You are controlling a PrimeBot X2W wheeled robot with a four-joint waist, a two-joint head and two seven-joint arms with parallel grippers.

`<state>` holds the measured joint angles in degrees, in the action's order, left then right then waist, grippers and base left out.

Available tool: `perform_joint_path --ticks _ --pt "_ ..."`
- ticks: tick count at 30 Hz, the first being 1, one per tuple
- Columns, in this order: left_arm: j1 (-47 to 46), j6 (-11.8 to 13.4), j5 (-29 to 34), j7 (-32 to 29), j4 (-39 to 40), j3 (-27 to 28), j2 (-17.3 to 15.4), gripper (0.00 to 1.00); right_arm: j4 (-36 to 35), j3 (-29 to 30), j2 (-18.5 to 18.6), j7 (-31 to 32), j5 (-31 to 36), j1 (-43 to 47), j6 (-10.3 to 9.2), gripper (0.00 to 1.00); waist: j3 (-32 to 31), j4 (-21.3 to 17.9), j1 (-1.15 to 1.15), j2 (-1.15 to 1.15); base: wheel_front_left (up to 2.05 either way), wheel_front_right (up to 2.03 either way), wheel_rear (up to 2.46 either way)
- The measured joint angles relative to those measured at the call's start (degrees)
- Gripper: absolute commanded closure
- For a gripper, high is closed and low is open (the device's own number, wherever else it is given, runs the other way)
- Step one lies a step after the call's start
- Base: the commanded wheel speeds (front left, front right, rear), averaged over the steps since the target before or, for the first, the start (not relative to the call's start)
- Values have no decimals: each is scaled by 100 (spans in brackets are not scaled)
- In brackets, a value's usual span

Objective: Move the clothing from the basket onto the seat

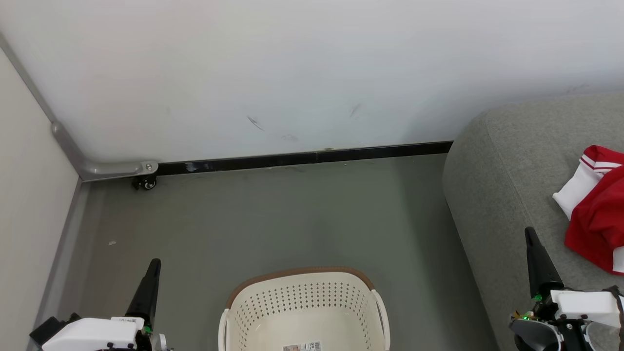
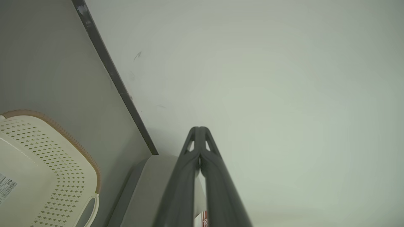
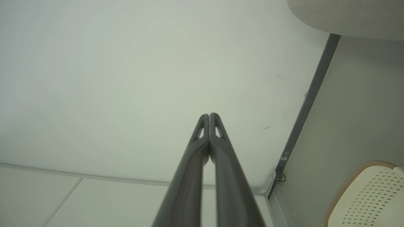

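Note:
Red and white clothing (image 1: pixel 595 209) lies crumpled on the grey seat (image 1: pixel 507 175) at the right edge of the head view. The cream basket (image 1: pixel 304 312) with its brown rim stands on the floor at bottom centre, and its visible inside holds no garment, only a label sticker. My left gripper (image 1: pixel 155 264) points up to the left of the basket, fingers pressed together with nothing between them. My right gripper (image 1: pixel 529 233) rises over the seat's front, just left of the clothing, also shut and holding nothing. Both wrist views show the closed fingertips (image 2: pixel 199 130) (image 3: pixel 209 116) against the wall.
A white wall with a black baseboard (image 1: pixel 302 158) runs behind the grey floor (image 1: pixel 292 219). A grey bracket and small caster (image 1: pixel 145 183) sit at the left corner beside a pale panel. Open floor lies between basket, wall and seat.

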<state>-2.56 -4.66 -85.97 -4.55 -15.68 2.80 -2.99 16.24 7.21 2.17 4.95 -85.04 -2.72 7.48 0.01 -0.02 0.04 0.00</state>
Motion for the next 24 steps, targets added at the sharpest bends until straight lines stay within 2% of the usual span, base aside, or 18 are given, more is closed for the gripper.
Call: perform_joint_path --ticks 8,24 --pt "-25 -192 -587 -155 1 170 60 100 -26 58 1 119 -636 -100 0 100 13 1 0 0 0 0 0" --pt "-69 -198 -610 -156 -1 177 76 100 -29 66 1 119 -642 -107 0 100 13 1 -1 0 0 0 0"
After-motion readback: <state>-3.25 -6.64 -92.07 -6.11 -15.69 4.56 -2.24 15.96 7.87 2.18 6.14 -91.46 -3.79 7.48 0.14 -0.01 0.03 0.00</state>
